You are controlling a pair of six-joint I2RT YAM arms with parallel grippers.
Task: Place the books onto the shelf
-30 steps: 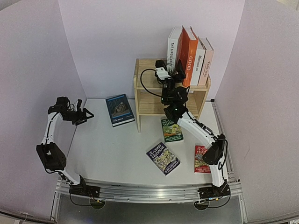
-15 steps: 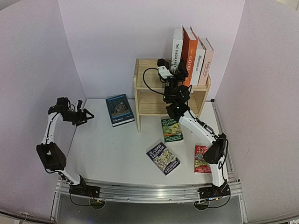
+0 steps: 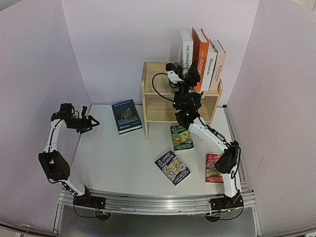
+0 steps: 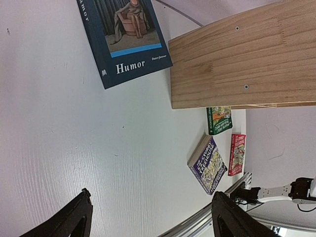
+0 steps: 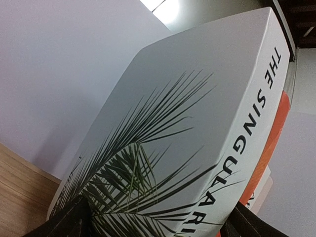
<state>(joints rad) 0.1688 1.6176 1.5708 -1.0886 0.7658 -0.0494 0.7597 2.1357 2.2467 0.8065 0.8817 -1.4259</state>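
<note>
Right tool (image 3: 189,74) raised, straddling white book (image 3: 186,49), left tool (image 3: 90,122) hovering, spread

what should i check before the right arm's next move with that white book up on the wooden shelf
1. White "The Singularity" book upright atop the pale wooden shelf: ok.
2. Right gripper clear of that book: cannot tell; its fingers straddle it.
3. Left gripper open and empty: ok.
4. Dark blue "Humor" book lying flat with nothing on it: ok.
5. All books shelved: not ok; four lie on the white table.
</note>
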